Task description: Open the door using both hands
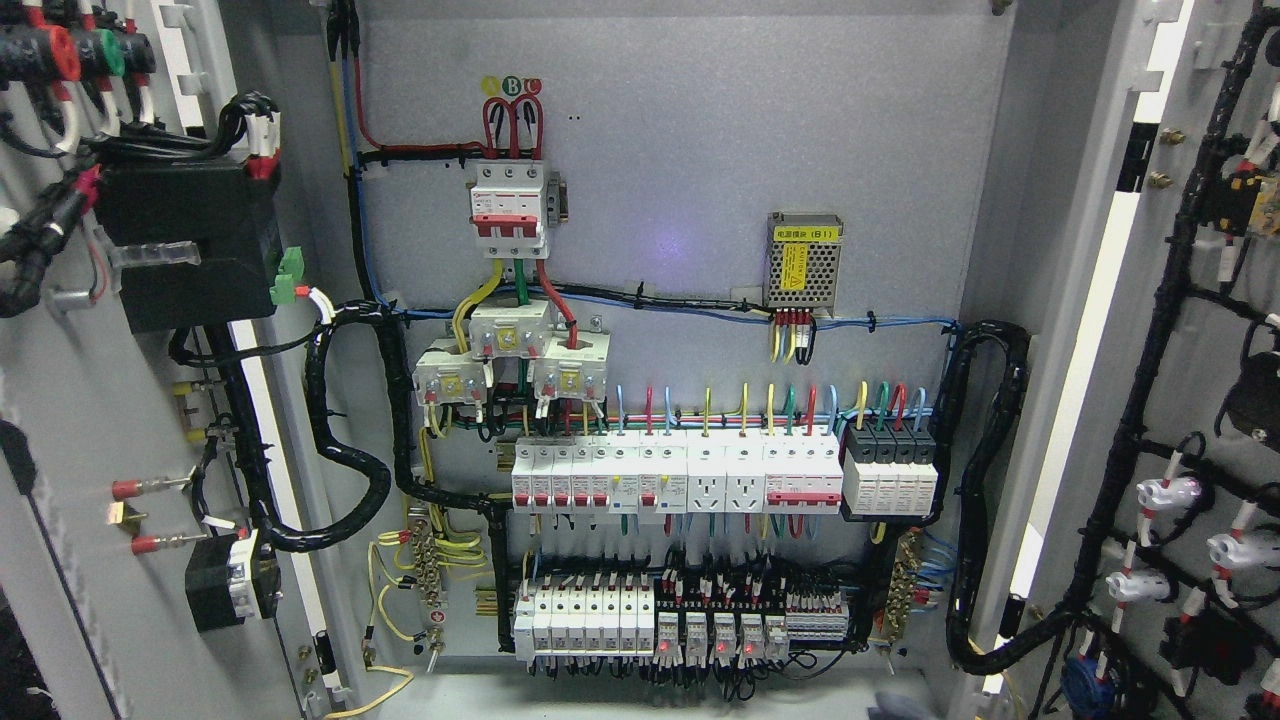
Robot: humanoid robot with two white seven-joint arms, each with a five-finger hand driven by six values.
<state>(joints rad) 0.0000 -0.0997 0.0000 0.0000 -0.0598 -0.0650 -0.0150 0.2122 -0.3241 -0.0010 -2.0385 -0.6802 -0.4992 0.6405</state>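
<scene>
**Both doors are standing open, no hand in sight**

You are looking straight into an electrical cabinet whose two doors are already swung out toward you. The left door (90,420) is filling the picture's edge from about 8 to 10 o'clock, and the right door (1180,400) is filling it from about 2 to 4 o'clock. Each door's long axis is running top to bottom, and each is showing you its inner face with black cable bundles and small parts fixed on it. Between them, the back panel (700,150) is lying fully exposed, with a row of breakers (675,478) near the centre and a small power supply (803,262) toward 1 o'clock.

Neither robot hand is showing in this view, so you cannot tell which hand is nearer to which door, nor how the arms are posed, nor whether the fingers are spread, curled or holding something. A dim grey shape at the bottom edge near 5 o'clock is too unclear to name.

Judging from how the doors are lying, the opening seems finished or nearly so.
</scene>
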